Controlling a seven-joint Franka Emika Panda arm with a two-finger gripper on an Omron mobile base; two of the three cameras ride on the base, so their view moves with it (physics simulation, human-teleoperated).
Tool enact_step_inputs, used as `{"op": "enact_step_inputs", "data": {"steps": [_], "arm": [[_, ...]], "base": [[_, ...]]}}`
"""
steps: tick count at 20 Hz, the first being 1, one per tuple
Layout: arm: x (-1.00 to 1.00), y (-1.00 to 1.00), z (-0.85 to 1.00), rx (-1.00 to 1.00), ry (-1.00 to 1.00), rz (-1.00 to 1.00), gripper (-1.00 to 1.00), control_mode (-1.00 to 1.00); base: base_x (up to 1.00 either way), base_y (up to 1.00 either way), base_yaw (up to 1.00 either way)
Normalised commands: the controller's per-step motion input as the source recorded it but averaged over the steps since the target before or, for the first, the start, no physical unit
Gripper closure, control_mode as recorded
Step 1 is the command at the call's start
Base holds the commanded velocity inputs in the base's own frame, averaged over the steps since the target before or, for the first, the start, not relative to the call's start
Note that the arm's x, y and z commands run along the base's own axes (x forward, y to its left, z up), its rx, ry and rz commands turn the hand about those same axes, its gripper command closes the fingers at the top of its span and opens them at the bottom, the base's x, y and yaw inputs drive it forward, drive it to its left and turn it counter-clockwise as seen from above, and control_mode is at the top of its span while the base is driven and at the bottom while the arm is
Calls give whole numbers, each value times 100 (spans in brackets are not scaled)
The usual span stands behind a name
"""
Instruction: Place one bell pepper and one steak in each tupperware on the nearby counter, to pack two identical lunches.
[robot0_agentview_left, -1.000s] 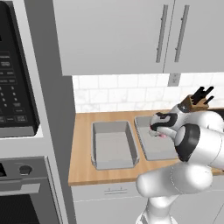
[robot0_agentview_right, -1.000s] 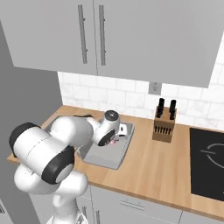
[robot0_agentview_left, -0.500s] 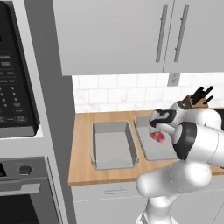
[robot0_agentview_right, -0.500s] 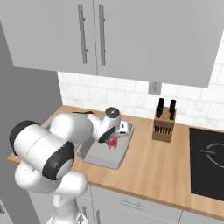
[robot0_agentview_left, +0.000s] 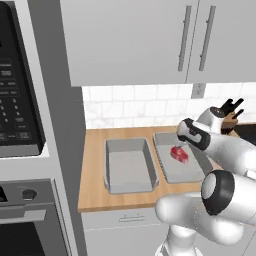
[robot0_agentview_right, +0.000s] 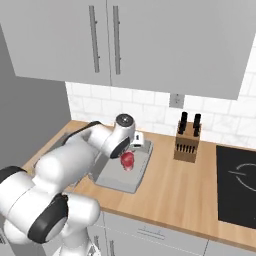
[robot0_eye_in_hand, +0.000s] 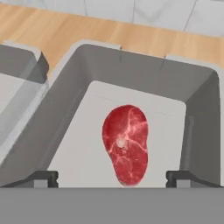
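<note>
One steak (robot0_eye_in_hand: 126, 144), a marbled red slab, lies flat on the floor of the right tupperware (robot0_eye_in_hand: 144, 74). My gripper (robot0_eye_in_hand: 112, 178) hangs just above it, open, with a dark fingertip on each side and nothing between them. In the left base view the steak (robot0_agentview_left: 180, 154) rests in the right tupperware (robot0_agentview_left: 184, 174), just under the gripper (robot0_agentview_left: 180, 145); the left tupperware (robot0_agentview_left: 128, 167) holds nothing. From the right base view the steak (robot0_agentview_right: 128, 160) sits in the tray (robot0_agentview_right: 116, 179) below the hand. The bell peppers are out of view.
Both trays stand side by side on the wooden counter (robot0_agentview_right: 180, 190). A knife block (robot0_agentview_right: 187, 142) stands against the backsplash to the right, with a black stove top (robot0_agentview_right: 237, 185) beyond it. A microwave (robot0_agentview_left: 17, 100) and oven column wall off the left.
The gripper has opened and let go of the steak, which now lies in plain sight in the right tray. The hand has risen slightly.
</note>
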Motion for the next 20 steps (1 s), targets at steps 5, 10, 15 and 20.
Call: {"op": "enact_step_inputs", "data": {"steps": [5,10,15,20], "arm": [[-86,38,28,-5,-12,0,-100,-100],[-75,68,13,-16,-18,0,-100,-100],[-67,75,8,-23,-25,0,-100,-100],[-99,48,0,-18,-26,0,-100,-100]], "base": [[0,0,0],[0,0,0],[0,0,0],[0,0,0]]}}
